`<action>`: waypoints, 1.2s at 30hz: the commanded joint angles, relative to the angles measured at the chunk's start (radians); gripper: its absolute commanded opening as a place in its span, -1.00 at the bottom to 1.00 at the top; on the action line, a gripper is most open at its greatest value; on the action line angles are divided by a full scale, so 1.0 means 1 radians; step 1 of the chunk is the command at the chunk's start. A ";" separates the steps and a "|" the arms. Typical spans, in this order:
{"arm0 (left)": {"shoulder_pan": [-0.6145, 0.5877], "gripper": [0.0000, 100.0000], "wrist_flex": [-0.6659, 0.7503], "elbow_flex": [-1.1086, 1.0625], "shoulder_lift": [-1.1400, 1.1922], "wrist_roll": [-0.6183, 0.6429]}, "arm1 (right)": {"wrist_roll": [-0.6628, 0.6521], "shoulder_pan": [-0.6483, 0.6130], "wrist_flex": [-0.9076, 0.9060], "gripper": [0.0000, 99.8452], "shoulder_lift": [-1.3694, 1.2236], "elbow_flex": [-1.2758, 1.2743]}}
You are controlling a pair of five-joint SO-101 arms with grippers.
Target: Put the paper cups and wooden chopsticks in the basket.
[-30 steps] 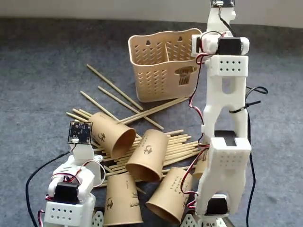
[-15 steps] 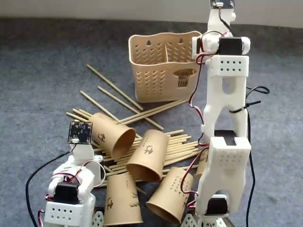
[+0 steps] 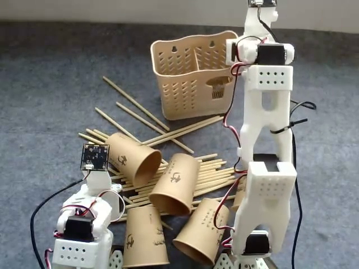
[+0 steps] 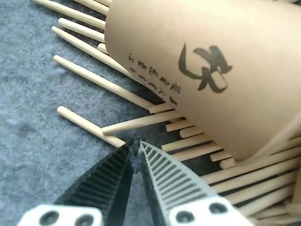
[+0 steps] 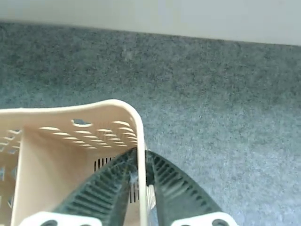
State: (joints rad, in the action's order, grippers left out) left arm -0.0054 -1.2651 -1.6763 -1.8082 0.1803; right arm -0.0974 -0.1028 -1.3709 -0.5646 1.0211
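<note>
right claw clamps tan perforated plastic basket by right rim; left claw, closed empty, nearer brown paper cups, wooden chopsticks.

The black ribbed end effector grips the corner rim of the beige perforated plastic basket. The grey felt-covered table lies beyond.

White printed-plastic left arm and right arm, black servos, screw holes. Red-black-white cables along right arm. Black ribbed left end effector and right end effector, white bases.
</note>
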 commanded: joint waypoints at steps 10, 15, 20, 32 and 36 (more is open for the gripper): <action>0.016 -0.97 0.009 -0.019 -0.007 0.006 | -0.002 0.005 -0.154 -0.80 0.022 -0.031; 0.016 -0.97 0.009 -0.019 -0.007 0.006 | -0.005 -0.002 -0.148 -0.98 0.024 -0.067; 0.016 -0.97 0.009 -0.019 -0.007 0.006 | -0.002 -0.004 -0.222 -0.99 0.027 -0.064; 0.016 -0.97 0.009 -0.019 -0.007 0.006 | -0.003 -0.021 -0.392 -0.99 0.031 -0.070; 0.016 -0.97 0.009 -0.019 -0.007 0.006 | -0.003 -0.021 -0.392 -0.99 0.031 -0.064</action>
State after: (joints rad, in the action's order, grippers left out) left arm -0.0054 -1.2651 -1.6763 -1.8082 0.1803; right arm -0.0944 -0.0982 -1.7438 -0.5585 0.9536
